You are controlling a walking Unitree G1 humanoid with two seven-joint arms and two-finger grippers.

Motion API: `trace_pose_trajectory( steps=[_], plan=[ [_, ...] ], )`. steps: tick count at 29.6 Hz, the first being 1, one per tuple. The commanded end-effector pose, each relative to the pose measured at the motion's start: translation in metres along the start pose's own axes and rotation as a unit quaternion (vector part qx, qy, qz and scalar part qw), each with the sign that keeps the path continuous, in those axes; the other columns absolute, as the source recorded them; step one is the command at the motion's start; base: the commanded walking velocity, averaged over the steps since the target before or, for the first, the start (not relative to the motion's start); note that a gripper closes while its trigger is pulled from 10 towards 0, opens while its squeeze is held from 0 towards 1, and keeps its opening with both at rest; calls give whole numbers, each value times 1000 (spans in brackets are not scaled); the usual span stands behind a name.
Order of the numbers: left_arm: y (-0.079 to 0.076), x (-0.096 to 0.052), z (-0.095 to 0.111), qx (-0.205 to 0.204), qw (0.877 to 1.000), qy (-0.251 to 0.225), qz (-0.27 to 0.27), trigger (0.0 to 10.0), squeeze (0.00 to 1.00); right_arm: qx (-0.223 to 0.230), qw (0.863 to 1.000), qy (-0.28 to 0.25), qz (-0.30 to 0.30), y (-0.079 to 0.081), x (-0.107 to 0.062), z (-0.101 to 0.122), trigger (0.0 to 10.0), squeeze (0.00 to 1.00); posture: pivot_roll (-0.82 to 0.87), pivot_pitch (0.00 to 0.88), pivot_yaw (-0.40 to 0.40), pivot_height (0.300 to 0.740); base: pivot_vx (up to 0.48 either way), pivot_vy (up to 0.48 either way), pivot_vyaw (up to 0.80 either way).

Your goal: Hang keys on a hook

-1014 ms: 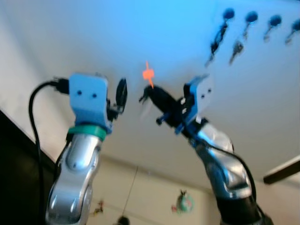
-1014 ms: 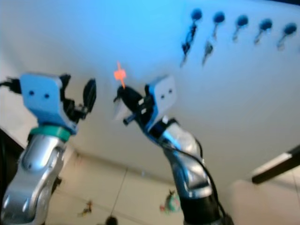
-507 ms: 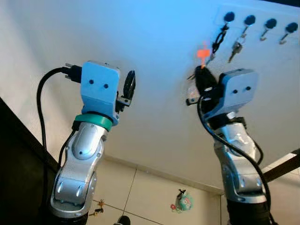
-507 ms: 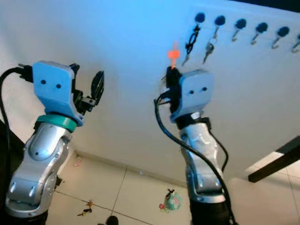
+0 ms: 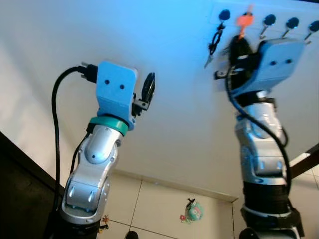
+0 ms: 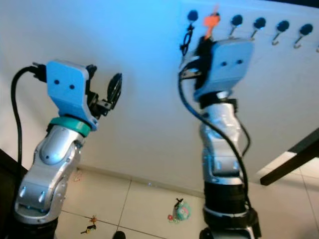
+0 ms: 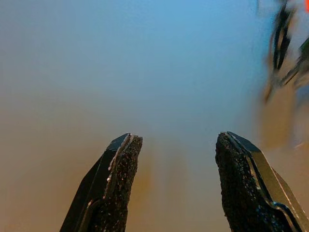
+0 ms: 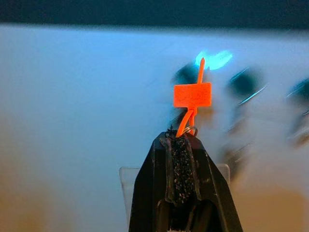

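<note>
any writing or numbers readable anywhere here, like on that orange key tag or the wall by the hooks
None can be read.
Orange tag, held up by the right gripper: its face looks blank.
Wall and hooks: no lettering or signs visible.
Blue wrist housings: just two dark dots, no text.

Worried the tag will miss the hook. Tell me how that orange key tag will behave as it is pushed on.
Probably floppy: the orange key tag stands on a thin curved strap above the shut right gripper. It looks light, so it may bend aside against the hook rather than seat.
</note>
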State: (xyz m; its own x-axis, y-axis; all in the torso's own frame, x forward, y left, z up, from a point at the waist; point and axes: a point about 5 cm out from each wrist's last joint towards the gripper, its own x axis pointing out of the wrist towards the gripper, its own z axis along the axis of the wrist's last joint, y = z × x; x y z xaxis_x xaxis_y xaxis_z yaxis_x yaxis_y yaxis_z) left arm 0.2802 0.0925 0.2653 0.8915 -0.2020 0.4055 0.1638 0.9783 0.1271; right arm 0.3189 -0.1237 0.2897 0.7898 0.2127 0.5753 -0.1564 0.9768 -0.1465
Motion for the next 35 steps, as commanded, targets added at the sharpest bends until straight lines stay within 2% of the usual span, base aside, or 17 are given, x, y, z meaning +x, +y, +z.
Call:
trace_pose_trajectory(
  steps=[1, 3, 4, 5, 10, 27, 35],
  plan=[
    [2, -4, -6, -9, 1000, 16, -1, 10000, 0, 18, 999, 18, 30, 11, -6, -7, 10000, 0, -111, 61, 67, 740, 0, 0, 0],
    [3, -8, -10, -8, 999, 31, -12, 10000, 0, 22, 997, 46, 61, 20, -17, -20, 10000, 0, -110, 64, 67, 740, 0, 0, 0],
    [3, -8, -10, -8, 999, 31, -12, 10000, 0, 22, 997, 46, 61, 20, -17, -20, 10000, 0, -110, 64, 67, 740, 0, 0, 0],
    [4, -9, -12, -11, 999, 37, -16, 10000, 0, 24, 995, 66, 77, 26, -26, -31, 10000, 0, -111, 65, 67, 740, 0, 0, 0],
    [5, -10, -16, -7, 999, 43, -18, 10000, 0, 30, 991, 100, 82, 28, -38, -48, 10000, 0, -112, 67, 67, 740, 0, 0, 0],
    [-1, -15, -20, -13, 998, 53, -21, 10000, 0, 30, 991, 103, 80, 18, -37, -49, 10000, 0, -122, 77, 49, 740, 0, -403, 0],
    [2, -15, -22, -20, 998, 59, -13, 10000, 0, 28, 991, 102, 82, 18, -37, -48, 10000, 0, -125, 82, 45, 740, 0, -244, 0]
  ],
)
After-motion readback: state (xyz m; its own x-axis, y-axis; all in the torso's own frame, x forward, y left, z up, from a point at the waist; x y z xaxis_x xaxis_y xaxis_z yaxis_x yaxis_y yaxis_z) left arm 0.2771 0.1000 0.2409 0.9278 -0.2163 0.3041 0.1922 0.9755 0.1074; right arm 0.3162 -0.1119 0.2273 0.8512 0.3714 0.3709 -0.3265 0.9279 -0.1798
